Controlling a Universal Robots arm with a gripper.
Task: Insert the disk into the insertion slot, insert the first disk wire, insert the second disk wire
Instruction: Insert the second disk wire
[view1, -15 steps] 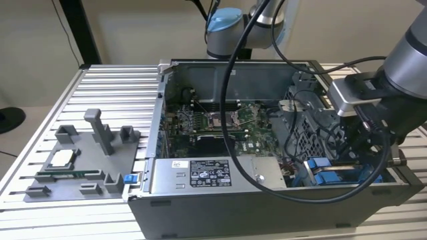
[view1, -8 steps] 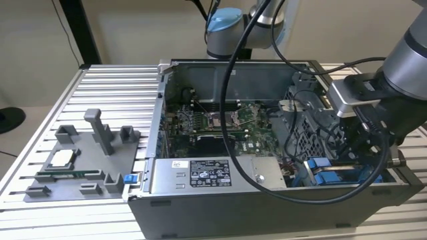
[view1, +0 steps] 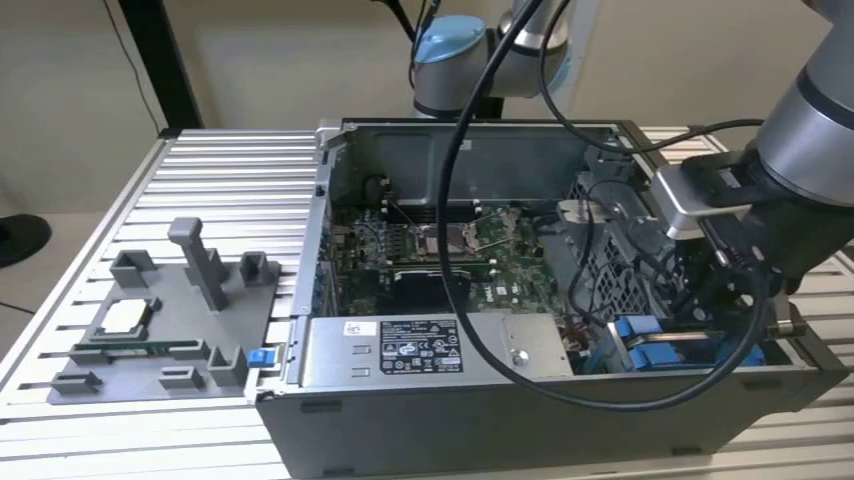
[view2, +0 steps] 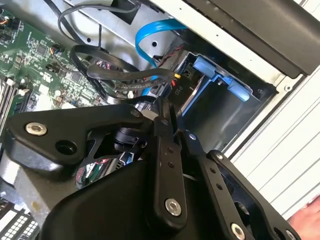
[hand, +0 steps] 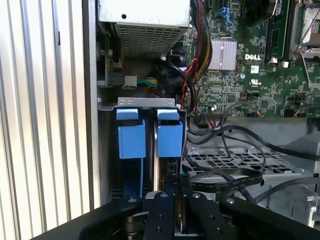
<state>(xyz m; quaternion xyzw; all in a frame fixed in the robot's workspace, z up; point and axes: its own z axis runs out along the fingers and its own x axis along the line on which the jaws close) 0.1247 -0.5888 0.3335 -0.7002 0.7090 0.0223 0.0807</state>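
Observation:
The disk (hand: 167, 167) stands on edge in the insertion slot (hand: 147, 102) at the case's front corner, its blue frame tabs (hand: 170, 134) side by side at the bay's mouth. In the second wrist view the disk's grey face (view2: 225, 107) sits behind a blue rail (view2: 220, 75). My gripper (hand: 178, 192) hangs right over the disk's end with its fingers (hand: 162, 215) almost together. The end of a flat black wire (hand: 225, 176) lies at the tips; I cannot tell if it is pinched. That wire (view2: 125, 75) loops past the gripper (view2: 165, 112). From outside, the gripper (view1: 727, 290) reaches down over the slot (view1: 667, 345).
The grey power-supply box (view1: 400, 350) lies beside the bay and the motherboard (view1: 441, 250) behind it. A blue cable (view2: 150, 30) and bundled wires (hand: 192, 65) crowd the space near the disk's end. A grey fixture (view1: 160, 320) with parts sits on the slatted table (view1: 227, 170) at the exterior view's left.

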